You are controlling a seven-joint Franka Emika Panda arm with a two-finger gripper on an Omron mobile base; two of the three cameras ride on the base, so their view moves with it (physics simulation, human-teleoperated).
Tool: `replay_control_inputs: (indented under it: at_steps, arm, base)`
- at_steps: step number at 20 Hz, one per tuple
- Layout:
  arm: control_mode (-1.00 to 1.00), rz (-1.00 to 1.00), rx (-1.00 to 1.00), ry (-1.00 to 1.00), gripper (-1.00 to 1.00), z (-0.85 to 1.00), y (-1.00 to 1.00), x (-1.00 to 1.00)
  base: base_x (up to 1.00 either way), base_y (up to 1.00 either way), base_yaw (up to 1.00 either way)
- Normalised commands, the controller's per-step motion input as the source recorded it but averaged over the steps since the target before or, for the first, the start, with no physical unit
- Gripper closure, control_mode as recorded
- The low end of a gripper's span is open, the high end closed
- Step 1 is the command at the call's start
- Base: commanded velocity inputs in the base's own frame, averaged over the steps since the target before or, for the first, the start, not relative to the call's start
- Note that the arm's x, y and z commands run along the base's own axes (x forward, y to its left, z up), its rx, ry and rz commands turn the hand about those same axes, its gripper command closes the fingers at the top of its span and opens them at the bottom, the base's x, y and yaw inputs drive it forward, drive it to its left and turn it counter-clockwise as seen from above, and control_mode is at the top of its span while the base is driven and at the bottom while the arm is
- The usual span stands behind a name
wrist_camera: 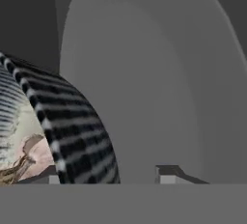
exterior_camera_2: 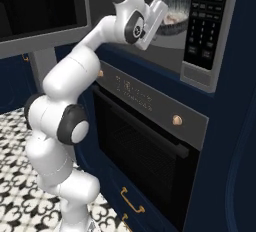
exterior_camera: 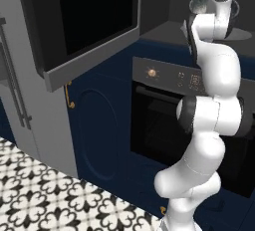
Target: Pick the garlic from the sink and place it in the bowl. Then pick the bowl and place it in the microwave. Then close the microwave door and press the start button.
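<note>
1. The microwave door [exterior_camera: 84, 26] hangs wide open at the left of the microwave [exterior_camera_2: 177, 31], its grey lower edge pointing out into the room over the patterned floor [exterior_camera: 45, 200].
2. Between this door and the microwave cavity there is free space, and the white arm [exterior_camera_2: 70, 76] reaches up through it.
3. The arm rises from the base, bends at a dark elbow in front of the black oven [exterior_camera_2: 145, 141] under the microwave, and then leans toward the cavity opening.
4. The hand is at the front edge of the cavity, beside the bowl [exterior_camera_2: 174, 15].
5. The bowl is tilted inside the microwave, held up above the cavity floor, near the front edge.
6. The garlic [wrist_camera: 34, 153] lies inside the bowl, pale against the speckled inside.
7. In the hand view, the gripper [wrist_camera: 111, 175] has its two finger tips one on each side of the bowl's striped wall; they stand apart, so the jaws are partly open, and they still hold the bowl up.
8. The keypad panel [exterior_camera_2: 205, 21] is at the right of the cavity, away from the hand.
</note>
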Motion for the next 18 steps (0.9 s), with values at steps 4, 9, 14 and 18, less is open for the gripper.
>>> replay_control_inputs:
  at_steps: [4,9,14,18]
  arm:
    - [-1.0,0.0,0.07,-0.3,-1.0,-0.24,-0.02,0.0]
    - [-1.0,0.05,0.08,-0.63,-1.0,0.0,0.07,-0.36]
    - [-1.0,0.0,0.01,-0.44,-1.0,0.01,0.17,-0.86]
    - [-1.0,0.0,0.0,-0.19,-1.0,0.45,0.19,-1.0]
  base:
    - [0.0,0.0,0.0]
    - [0.0,0.0,0.0]
    - [0.0,0.0,0.0]
    - [0.0,0.0,0.0]
